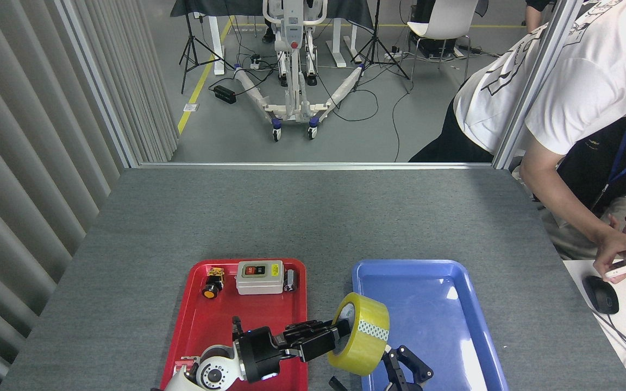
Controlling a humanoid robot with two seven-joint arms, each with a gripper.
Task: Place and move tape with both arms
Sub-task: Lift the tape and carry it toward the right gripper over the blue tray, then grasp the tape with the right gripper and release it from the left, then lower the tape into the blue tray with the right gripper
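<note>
Head view: the left claw comes in low from the left across the red tray and is clamped on the tape, its fingers reaching through the white core. The roll stands on edge, lifted off the counter, its round face turned toward the left claw and its axis running roughly along that arm, left to right. It hangs over the gap between the 2 trays, overlapping the left rim of the blue tray.

The right claw rises at the bottom edge, just right of and below the roll, fingers spread and empty — nearly touching the tape's lower right side, though contact cannot be made out. So the tape lies directly between the 2 claws, the left one holding it, the right one nearest its free outer face.

A handover looks likely to me: the right claw would need to close on the roll's rim before the left lets go.
</note>
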